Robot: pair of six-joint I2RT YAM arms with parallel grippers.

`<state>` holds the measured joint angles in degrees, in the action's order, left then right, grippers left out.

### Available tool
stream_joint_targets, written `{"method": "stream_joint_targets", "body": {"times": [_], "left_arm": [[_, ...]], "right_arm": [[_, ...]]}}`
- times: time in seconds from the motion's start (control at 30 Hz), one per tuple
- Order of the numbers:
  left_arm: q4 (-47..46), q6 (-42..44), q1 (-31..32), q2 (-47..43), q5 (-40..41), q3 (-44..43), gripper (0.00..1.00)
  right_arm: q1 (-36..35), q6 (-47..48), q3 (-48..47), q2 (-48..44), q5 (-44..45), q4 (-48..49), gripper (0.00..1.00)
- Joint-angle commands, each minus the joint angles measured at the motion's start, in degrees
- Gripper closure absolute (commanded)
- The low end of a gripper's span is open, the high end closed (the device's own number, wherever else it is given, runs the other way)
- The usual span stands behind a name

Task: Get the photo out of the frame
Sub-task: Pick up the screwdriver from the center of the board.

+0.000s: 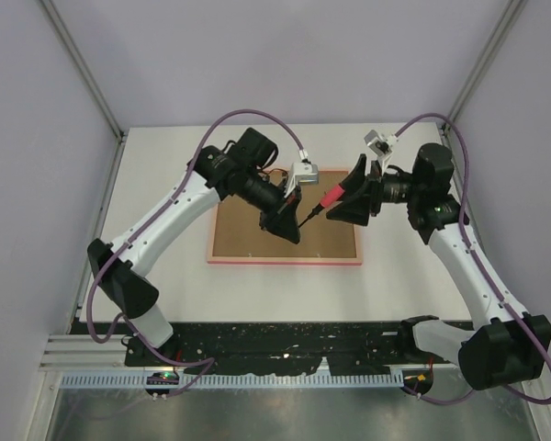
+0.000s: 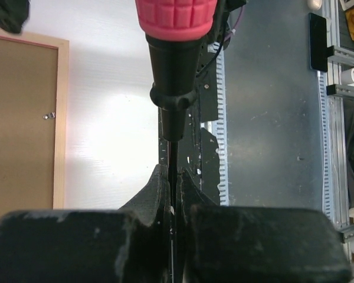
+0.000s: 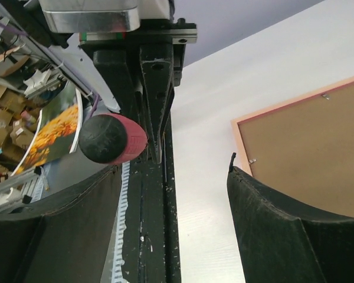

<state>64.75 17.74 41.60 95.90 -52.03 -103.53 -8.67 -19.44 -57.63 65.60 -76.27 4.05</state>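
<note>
Two grippers over the face-down frame (image 1: 285, 261): left gripper (image 1: 297, 220) clamped on the screwdriver (image 1: 331, 197) shaft, right gripper (image 1: 347, 197) spread wide around its handle, gripping nothing.

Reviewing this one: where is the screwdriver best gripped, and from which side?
Grip the screwdriver by its thick ribbed pink handle, coming from the butt end: the left hand pinches the thin shaft, and the handle points at the open right hand.

The top camera looked down from above and behind on the whole table (image 1: 165, 184). Both wrist cameras sat close behind their fingers (image 2: 76, 247), sharing the screwdriver (image 2: 176, 35) and frame (image 2: 23, 130).
</note>
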Motion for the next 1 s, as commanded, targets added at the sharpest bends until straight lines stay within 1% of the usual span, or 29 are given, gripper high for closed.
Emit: {"method": "stream_joint_targets", "body": {"times": [0.0, 0.1, 0.17, 0.27, 0.5, 0.73, 0.83, 0.87, 0.9, 0.93, 0.97], "left_arm": [[4.7, 4.3, 0.2, 0.9, -3.3, -1.4, 1.0], [4.1, 3.9, 0.2, 1.1, -4.0, -0.6, 1.0], [3.7, 3.4, 0.3, 1.3, -4.7, -0.2, 1.0], [2.6, 2.4, 0.4, 1.0, -3.9, 0.7, 1.0], [-0.1, 0.7, 1.5, 0.2, -1.1, 2.8, 1.0], [-0.5, 0.4, 2.0, -0.1, -0.4, 3.0, 1.0], [-0.6, 0.4, 2.1, 0.1, -0.4, 3.1, 1.0], [-0.7, 0.4, 2.1, 0.2, -0.3, 3.1, 1.0], [-0.6, 0.3, 2.1, 0.2, -0.3, 3.2, 1.0], [-0.8, 0.2, 2.1, 0.2, 0.0, 3.1, 1.0], [-0.8, 0.0, 2.1, 0.1, 0.3, 3.0, 1.0]], "right_arm": [[-4.9, 13.8, -1.9, -2.8, -2.4, -10.2, 0.24], [-10.6, 23.1, -3.7, -3.0, 2.0, -16.7, 0.25], [-12.9, 25.6, -4.5, -2.5, 4.6, -19.7, 0.25], [-13.7, 25.2, -5.7, -1.0, 6.6, -19.9, 0.27], [-14.4, 21.6, -8.0, 1.6, 8.2, -19.3, 0.35], [-15.2, 24.0, -7.8, 2.1, 9.3, -21.1, 0.43], [-15.3, 25.0, -7.3, 1.8, 9.8, -22.1, 0.55], [-15.4, 25.4, -7.4, 1.8, 9.9, -22.2, 0.65], [-15.4, 25.5, -7.4, 1.7, 9.9, -22.6, 0.7], [-15.4, 25.8, -7.4, 1.7, 9.8, -22.6, 0.8], [-15.3, 25.9, -7.4, 1.5, 9.9, -22.9, 0.85]]}}
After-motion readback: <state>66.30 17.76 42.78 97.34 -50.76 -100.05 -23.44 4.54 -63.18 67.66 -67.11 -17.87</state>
